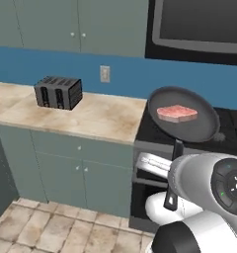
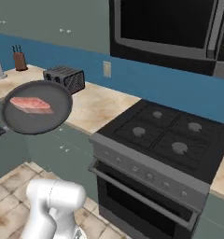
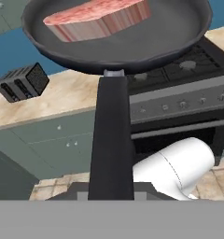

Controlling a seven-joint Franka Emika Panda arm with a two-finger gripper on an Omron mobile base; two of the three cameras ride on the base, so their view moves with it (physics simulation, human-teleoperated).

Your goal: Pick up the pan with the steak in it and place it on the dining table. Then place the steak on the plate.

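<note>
Hand [image 3: 111, 193] clamped on handle of frying pan [image 1: 189, 126], pan held in air w/ steak [image 1: 177, 113] inside, in front of counter and stove [image 2: 165, 135], toaster [image 1: 58, 92] on counter [image 1: 98, 116].

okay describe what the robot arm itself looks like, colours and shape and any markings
The arm is made of glossy white, rounded, tube-like segments. One joint carries a dark round cap with small white and green markings. No cables show.

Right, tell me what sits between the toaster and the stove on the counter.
In the left base view, only bare beige counter lies between the toaster and the stove; a wall outlet sits above it.
</note>
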